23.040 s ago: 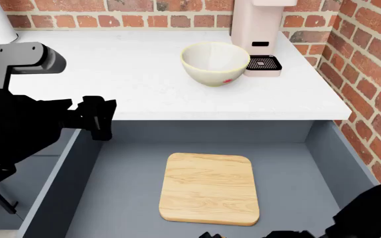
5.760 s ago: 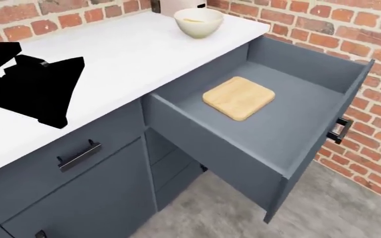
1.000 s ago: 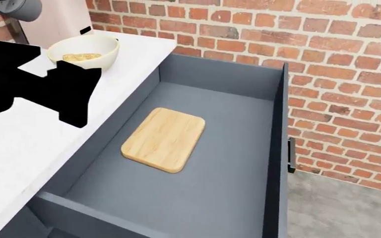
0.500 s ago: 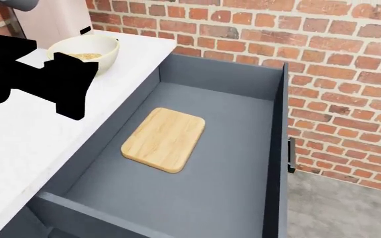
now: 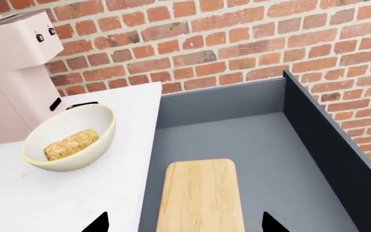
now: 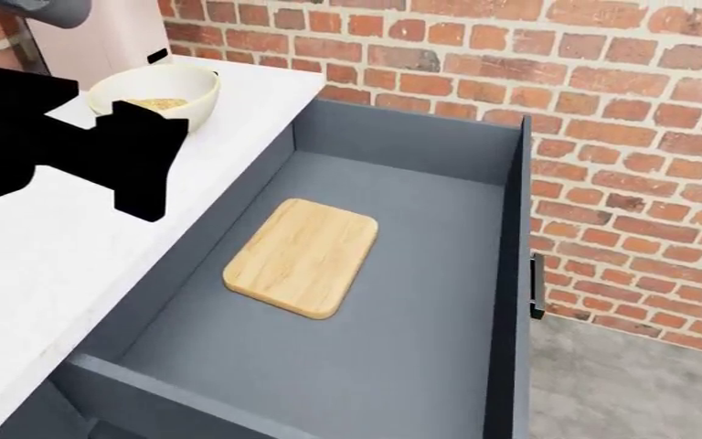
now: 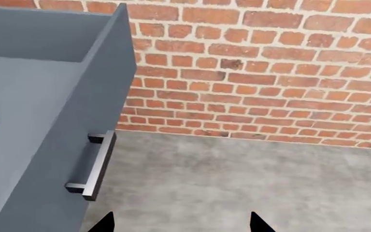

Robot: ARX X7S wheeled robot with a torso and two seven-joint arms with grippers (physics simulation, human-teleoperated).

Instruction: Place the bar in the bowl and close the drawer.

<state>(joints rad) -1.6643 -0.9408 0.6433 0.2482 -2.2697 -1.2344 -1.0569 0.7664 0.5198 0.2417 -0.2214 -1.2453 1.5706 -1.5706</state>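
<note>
Resting inside the round cream-white ceramic bowl (image 5: 69,137) on the white worktop (image 5: 56,198), the small grainy tan-golden bar (image 5: 71,143) lies at 9 o'clock of the wide slate blue-grey drawer (image 6: 449,302), which stands open, both end effectors spread wide and empty.

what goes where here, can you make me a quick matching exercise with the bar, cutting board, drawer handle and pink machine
Things:
1. bar
2. cutting board
3. drawer handle
4. pink machine

Places:
A. on the outer face of the open drawer
B. on the counter behind the bowl
C. lying in the bowl
D. flat on the drawer floor

Pairs: 1-C, 2-D, 3-A, 4-B
</note>
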